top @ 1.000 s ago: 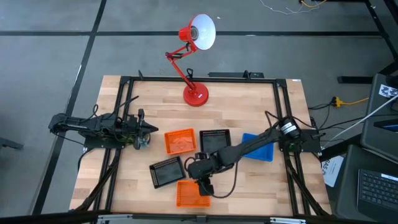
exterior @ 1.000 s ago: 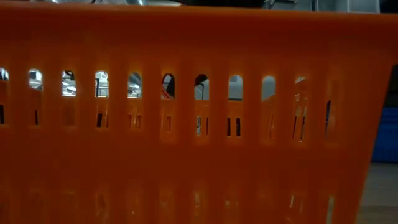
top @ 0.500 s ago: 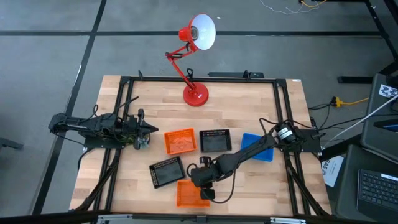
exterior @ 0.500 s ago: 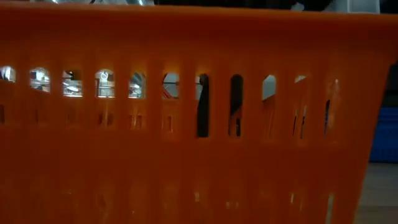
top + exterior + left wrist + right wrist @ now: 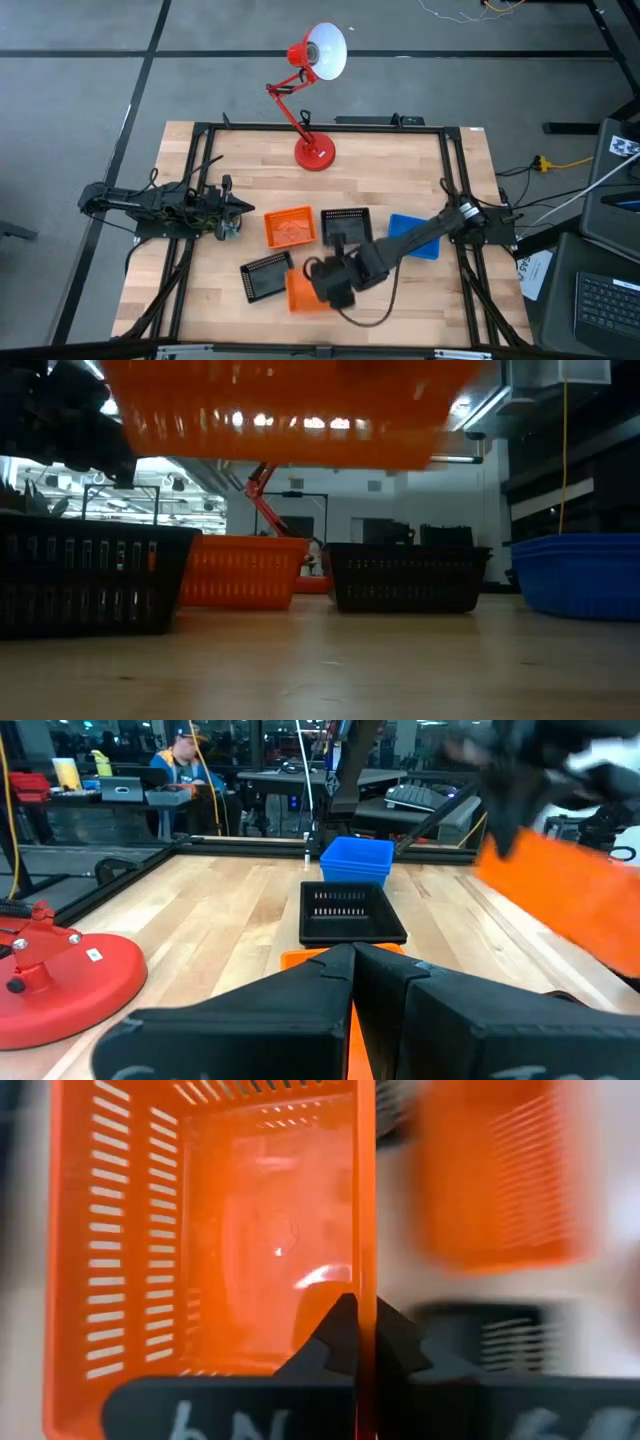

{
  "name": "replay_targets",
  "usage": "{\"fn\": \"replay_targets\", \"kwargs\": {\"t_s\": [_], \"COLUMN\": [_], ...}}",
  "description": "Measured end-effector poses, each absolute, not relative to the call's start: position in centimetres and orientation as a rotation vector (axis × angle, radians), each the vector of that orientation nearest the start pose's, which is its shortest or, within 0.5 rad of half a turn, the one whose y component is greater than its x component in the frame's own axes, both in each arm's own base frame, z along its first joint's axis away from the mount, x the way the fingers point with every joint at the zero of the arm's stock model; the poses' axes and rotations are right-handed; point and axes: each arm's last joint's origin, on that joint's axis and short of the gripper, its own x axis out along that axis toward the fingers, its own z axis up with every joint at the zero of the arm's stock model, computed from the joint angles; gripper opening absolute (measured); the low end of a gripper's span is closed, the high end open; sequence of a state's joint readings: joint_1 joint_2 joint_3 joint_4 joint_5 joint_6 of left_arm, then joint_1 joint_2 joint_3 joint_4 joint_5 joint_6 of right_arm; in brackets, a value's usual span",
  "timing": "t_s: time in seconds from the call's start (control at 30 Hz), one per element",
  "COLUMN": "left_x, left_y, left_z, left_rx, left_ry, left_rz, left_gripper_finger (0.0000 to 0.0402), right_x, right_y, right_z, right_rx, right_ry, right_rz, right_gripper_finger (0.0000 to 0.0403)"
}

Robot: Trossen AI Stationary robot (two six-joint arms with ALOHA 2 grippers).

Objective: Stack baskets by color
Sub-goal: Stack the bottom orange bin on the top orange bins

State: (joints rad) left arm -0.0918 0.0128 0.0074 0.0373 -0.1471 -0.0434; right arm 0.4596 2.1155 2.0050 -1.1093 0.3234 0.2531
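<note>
The right claw (image 5: 322, 292) is clenched on the wall of an orange basket (image 5: 301, 291) and holds it off the table (image 5: 400, 180); the right wrist view shows this best, with the claw's two dark fingers (image 5: 345, 1342) pinching the basket's slotted side wall, one inside and one outside. The low view adds what the overhead one cannot: the held orange basket (image 5: 290, 410) hangs clear above the wood, with open air under it. Just beside the right claw, on the side toward the left arm, a black basket (image 5: 266, 275) sits on the table. Beyond the claw, toward the red desk lamp (image 5: 310, 90), a second orange basket (image 5: 290, 226) and another black basket (image 5: 346, 226) stand side by side, and a blue basket stack (image 5: 415, 238) lies under the right arm, nearer its base. From the high view the stack's depth is unclear; the low view shows blue rims (image 5: 580, 545) layered one on another. The left claw (image 5: 232, 208) rests closed at the table's left edge, holding nothing, well apart from the right claw; its wrist view shows the lamp's red base (image 5: 60, 970).
</note>
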Motion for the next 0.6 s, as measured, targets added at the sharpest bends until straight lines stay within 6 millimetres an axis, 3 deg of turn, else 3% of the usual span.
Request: {"fn": "replay_targets", "kwargs": {"t_s": [0.17, 0.33, 0.47, 0.6], "left_x": [9.8, 9.8, 9.8, 9.8], "left_y": [-0.5, -0.5, -0.5, -0.5], "left_z": [16.9, 16.9, 16.9, 16.9], "left_rx": [-0.047, -0.046, -0.046, -0.038], "left_ry": [-0.033, -0.033, -0.033, -0.033], "left_rz": [0.055, 0.055, 0.055, 0.055], "left_gripper_finger": [0.0001, 0.0001, 0.0001, 0.0001], "right_x": [42.6, 45.7, 46.4, 46.2], "right_y": [13.2, 5.8, 0.8, -1.8], "right_z": [30.4, 31.4, 30.5, 28.6], "right_rx": [-0.423, -0.462, -0.324, -0.218], "right_ry": [1.002, 0.907, 0.902, 0.964], "right_rz": [-0.115, -0.071, 0.116, 0.148], "right_gripper_finger": [0.0002, 0.0002, 0.0001, 0.0001]}}
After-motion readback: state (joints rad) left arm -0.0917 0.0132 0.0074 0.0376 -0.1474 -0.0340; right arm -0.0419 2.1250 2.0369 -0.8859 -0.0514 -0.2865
